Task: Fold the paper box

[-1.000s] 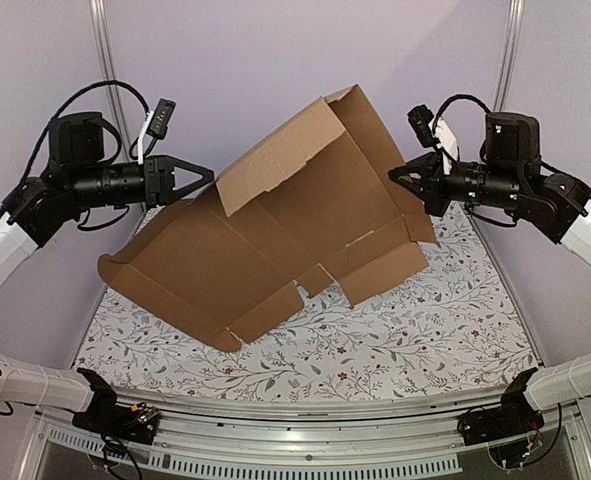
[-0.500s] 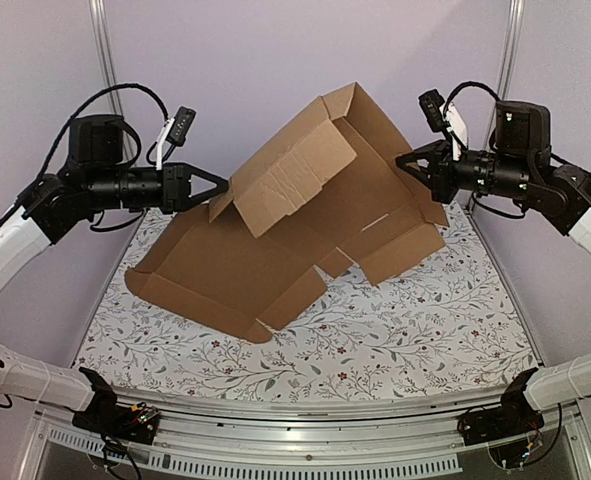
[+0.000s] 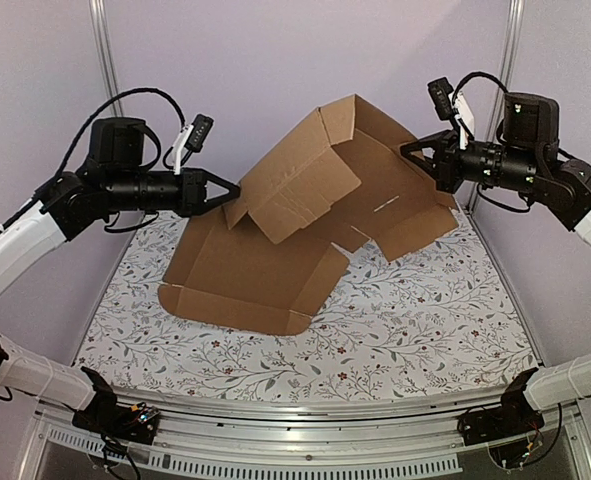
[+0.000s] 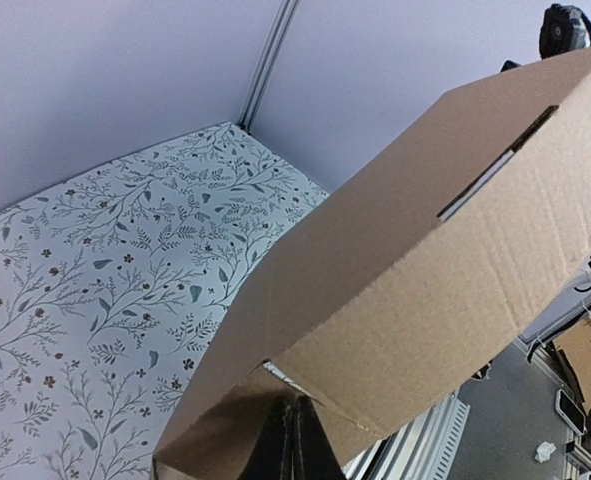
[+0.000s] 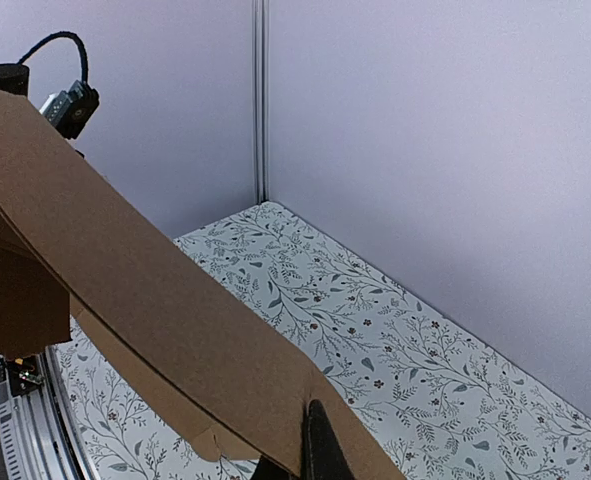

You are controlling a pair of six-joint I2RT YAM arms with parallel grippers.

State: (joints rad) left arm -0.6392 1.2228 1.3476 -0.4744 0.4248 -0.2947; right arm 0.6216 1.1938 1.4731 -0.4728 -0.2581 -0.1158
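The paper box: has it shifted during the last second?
Yes. The paper box has bunched rightward: its low left corner slid away from the left edge of the table, toward the middle.

Looks like a robotics lab test cell, judging by plain lilac wall panels set between aluminium posts, a floral-print table cover, a slotted aluminium rail along the near edge, and small exposed circuit boards beside the bolted arm bases.
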